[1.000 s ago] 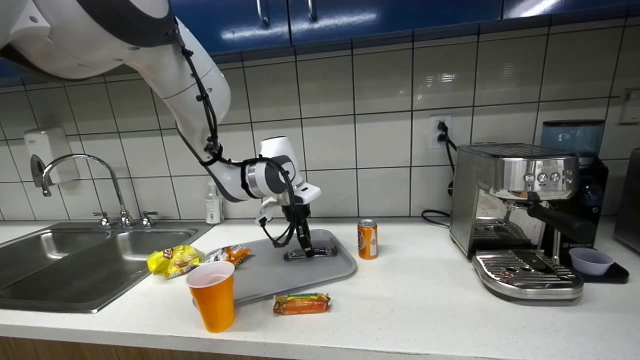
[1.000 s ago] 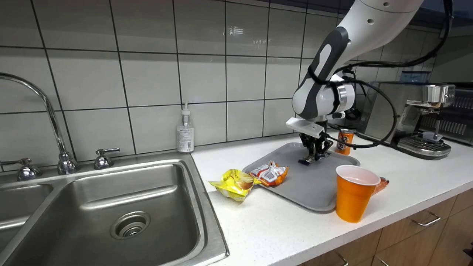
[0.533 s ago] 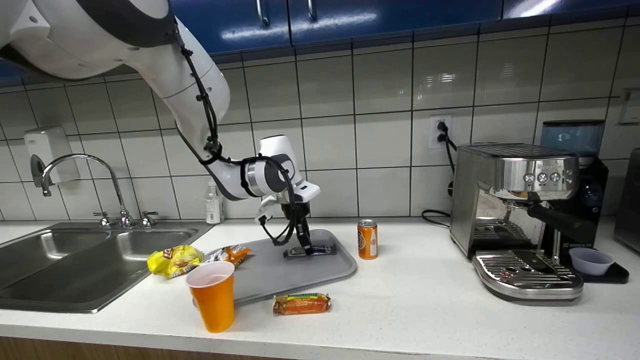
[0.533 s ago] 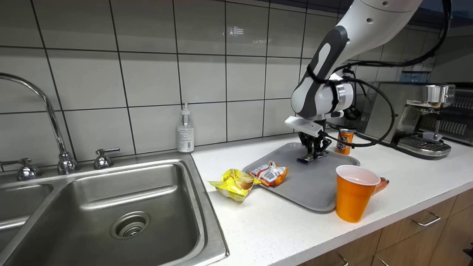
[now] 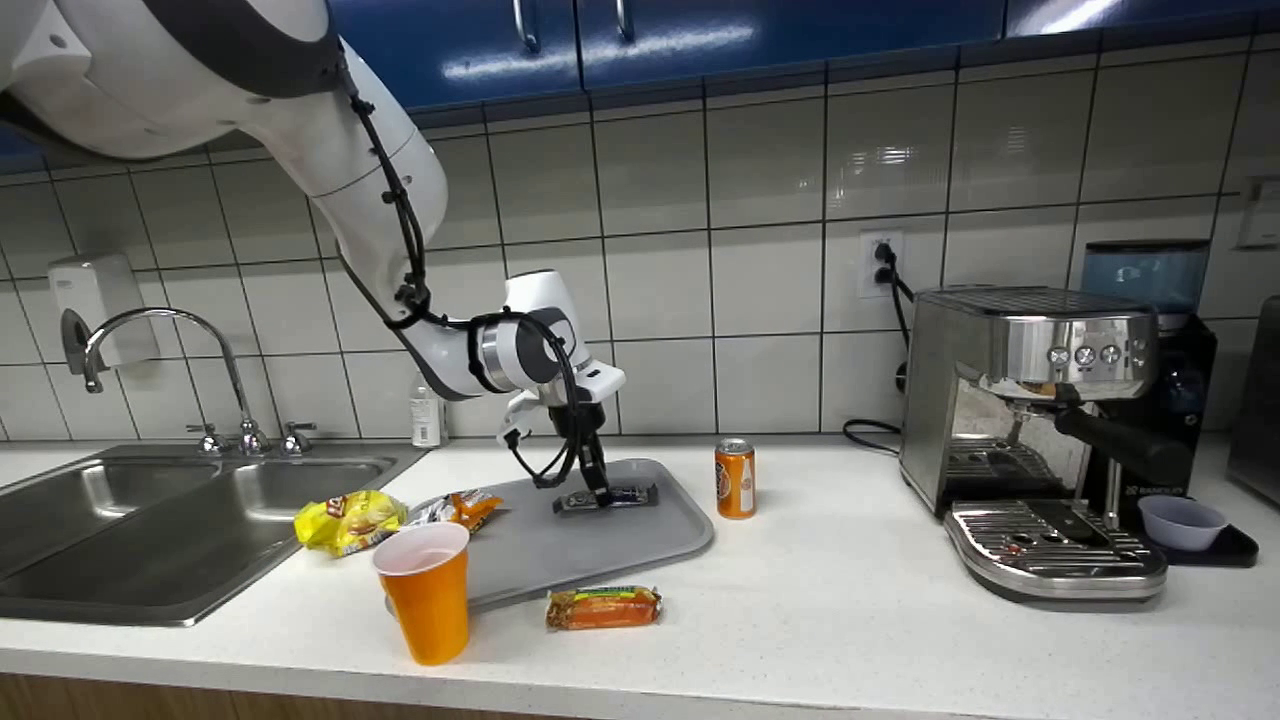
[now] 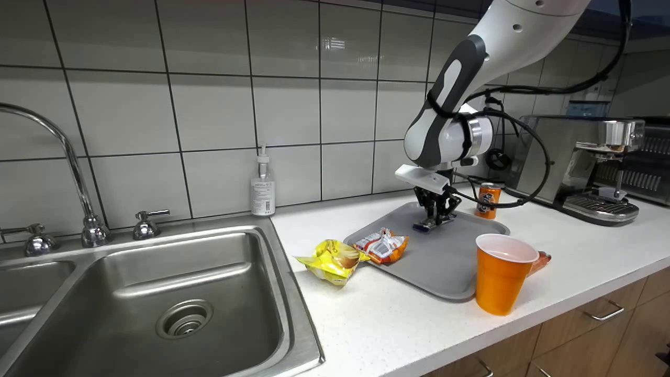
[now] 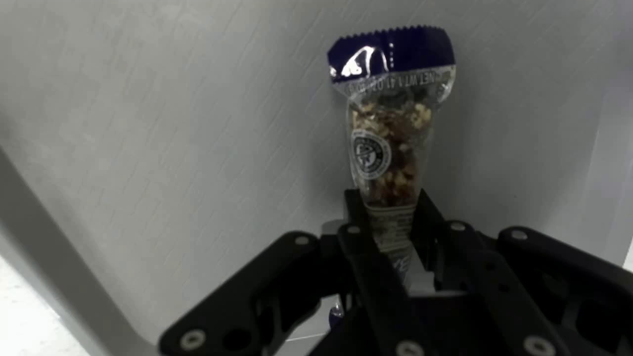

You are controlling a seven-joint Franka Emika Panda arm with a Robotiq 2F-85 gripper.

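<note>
My gripper (image 7: 388, 220) is shut on a narrow snack bar (image 7: 395, 126) in a clear wrapper with dark blue ends. In the wrist view the fingers press on both long sides near its middle; nuts show through the far half, and the near half is mostly hidden by the gripper. Both exterior views show the bar (image 5: 632, 495) level above or on the back part of a grey tray (image 5: 560, 555). Whether it touches the tray I cannot tell. An orange and white snack bag (image 6: 384, 246) lies at the tray's edge, with a yellow bag (image 6: 335, 262) beside it.
An orange cup (image 5: 425, 605) stands by the tray's front corner. In front of the tray lies an orange-wrapped snack (image 5: 603, 608). An orange can (image 5: 735, 480) stands to its right in that view, before an espresso machine (image 5: 1035, 400). A sink (image 6: 183, 314) borders the counter.
Gripper and snack bar have shifted together a short way leftward in both exterior views, toward the bags, mostly in the last half second. The other objects have stayed put.
</note>
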